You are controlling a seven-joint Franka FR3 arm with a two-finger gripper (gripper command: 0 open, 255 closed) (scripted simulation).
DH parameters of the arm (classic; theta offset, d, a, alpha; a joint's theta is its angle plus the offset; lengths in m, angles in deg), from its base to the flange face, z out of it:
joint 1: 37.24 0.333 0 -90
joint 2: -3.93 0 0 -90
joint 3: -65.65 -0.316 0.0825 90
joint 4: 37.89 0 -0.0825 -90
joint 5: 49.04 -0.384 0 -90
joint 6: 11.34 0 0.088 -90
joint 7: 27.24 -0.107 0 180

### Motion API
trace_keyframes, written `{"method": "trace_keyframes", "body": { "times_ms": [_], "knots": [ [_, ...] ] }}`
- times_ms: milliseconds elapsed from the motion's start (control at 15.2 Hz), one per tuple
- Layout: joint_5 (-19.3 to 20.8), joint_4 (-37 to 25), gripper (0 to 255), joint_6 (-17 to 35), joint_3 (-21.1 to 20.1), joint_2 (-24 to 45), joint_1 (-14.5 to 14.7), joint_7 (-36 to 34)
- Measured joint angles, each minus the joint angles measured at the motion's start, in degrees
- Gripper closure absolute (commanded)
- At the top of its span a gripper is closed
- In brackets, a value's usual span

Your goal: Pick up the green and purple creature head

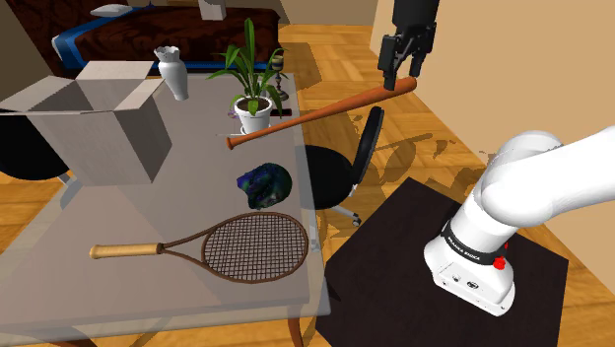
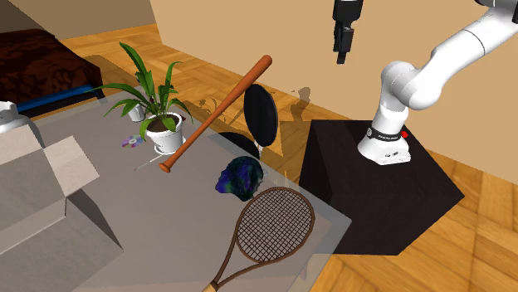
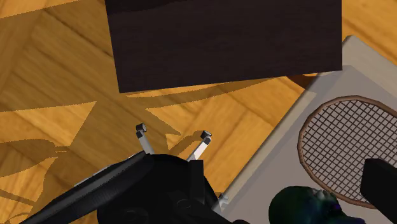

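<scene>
Hanging high beside the table, the pincer points straight down, spread open, holding nothing.

Creature head lies on the table between bat and racket

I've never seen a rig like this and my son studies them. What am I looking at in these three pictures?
A white robot arm stands on a dark box beside a table. Two pictures come from cameras in the room; the third comes from a camera on the arm's hand, looking down. The hand hangs high up, open, holding nothing. On the table are a racket, a baseball bat, a cardboard box, a vase, a potted plant and the green and purple creature head the arm should pick up.
</scene>
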Motion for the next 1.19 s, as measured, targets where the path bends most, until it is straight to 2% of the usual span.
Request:
{"method": "trace_keyframes", "body": {
  "times_ms": [198, 594, 924, 1188],
  "knots": [
    [-1.39, 2.24, 0, 2.15, -1.31, -0.48, -0.17, -2.80],
    [-7.65, 9.30, 0, 12.40, -7.72, 0.28, -0.94, -15.90],
    [-12.44, 13.57, 0, 23.50, -13.90, 4.53, -1.82, -26.86],
    [-15.05, 14.49, 0, 33.13, -19.33, 10.96, -3.33, -35.71]
  ]
}}
